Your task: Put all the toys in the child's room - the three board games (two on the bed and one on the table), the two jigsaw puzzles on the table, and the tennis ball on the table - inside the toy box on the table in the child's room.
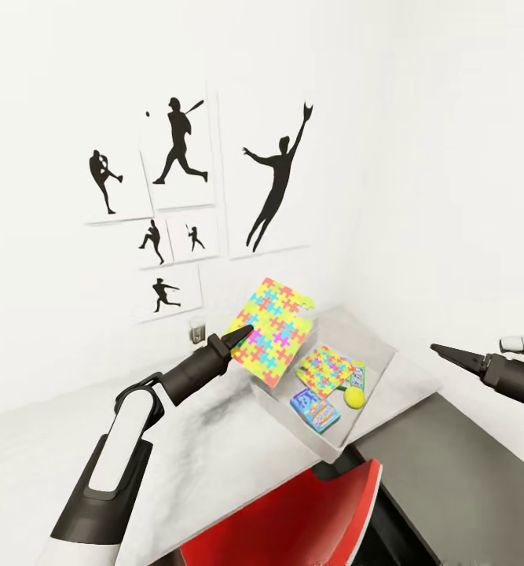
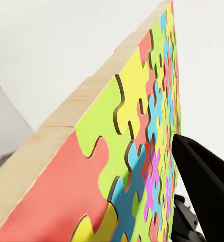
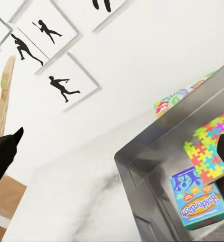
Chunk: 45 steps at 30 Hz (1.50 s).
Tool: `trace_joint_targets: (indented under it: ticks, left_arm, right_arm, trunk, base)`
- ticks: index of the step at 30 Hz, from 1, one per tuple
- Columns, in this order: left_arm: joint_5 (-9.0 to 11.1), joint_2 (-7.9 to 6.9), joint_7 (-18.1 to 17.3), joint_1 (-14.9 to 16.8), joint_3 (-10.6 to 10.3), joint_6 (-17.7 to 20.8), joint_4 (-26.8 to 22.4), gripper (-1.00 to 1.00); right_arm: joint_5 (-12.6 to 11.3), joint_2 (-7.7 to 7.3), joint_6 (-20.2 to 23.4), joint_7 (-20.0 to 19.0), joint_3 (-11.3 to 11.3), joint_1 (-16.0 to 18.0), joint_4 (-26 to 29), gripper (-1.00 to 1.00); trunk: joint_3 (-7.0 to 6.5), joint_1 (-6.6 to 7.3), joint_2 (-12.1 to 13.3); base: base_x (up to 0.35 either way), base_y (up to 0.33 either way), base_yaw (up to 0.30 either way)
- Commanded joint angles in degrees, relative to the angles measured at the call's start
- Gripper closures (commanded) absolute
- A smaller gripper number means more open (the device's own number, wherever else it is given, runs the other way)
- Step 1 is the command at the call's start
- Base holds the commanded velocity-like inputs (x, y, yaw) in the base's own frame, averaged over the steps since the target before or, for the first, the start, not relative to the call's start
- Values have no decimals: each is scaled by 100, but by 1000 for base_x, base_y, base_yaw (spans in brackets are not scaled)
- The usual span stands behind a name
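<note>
My left gripper (image 1: 242,330) is shut on a jigsaw puzzle (image 1: 276,330), a bright sheet held tilted in the air above the back left corner of the toy box (image 1: 383,363). Up close, the sheet (image 2: 127,151) has a black finger (image 2: 202,186) pressed on its face. The grey toy box stands on the pale table (image 1: 136,417) and holds a second jigsaw puzzle (image 1: 327,367), the tennis ball (image 1: 355,398) and a blue board game (image 1: 315,409). My right gripper (image 1: 442,351) hangs open to the right of the box, with its fingers (image 3: 3,154) wide apart and nothing between them.
A red chair back (image 1: 301,511) rises at the table's front edge. Baseball-player silhouette pictures (image 1: 179,141) hang on the white wall behind. A colourful flat box (image 3: 173,98) lies on the table just beyond the toy box wall (image 3: 142,166). Dark grey surface (image 1: 458,448) lies right of the box.
</note>
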State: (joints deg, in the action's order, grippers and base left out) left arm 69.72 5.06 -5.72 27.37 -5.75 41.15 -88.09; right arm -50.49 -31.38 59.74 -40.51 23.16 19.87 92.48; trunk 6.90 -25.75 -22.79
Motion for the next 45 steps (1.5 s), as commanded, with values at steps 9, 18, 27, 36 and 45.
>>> trace_joint_targets:
  ticks: [9,18,27,36,45]
  left_arm:
    - [-36,3,8,10,19,-41,35,100]
    - [-27,14,620,396,25,-732,909,100]
    - [18,93,986,1451,8,-1141,2639,100]
    - [9,273,1054,2604,-3,-1564,4555,100]
    - [-5,324,1053,2895,-6,-1614,5024,100]
  right_arm:
    - [28,11,26,-36,9,8,-1,-100]
    - [30,40,26,-36,7,8,0,-100]
    - [26,52,26,-36,8,8,3,-100]
    - [30,67,26,-36,10,8,-1,-100]
    - [28,68,26,-17,21,8,-1,-100]
  trunk:
    - [-12,-4,-12]
    - [-27,-4,-12]
    - [-30,-4,-12]
    - [-30,-4,-12]
    - [-30,-4,-12]
  base:
    - [0,0,-278]
    - [0,0,-206]
    - [0,0,-44]
    - [0,0,-5]
    - [0,0,-1]
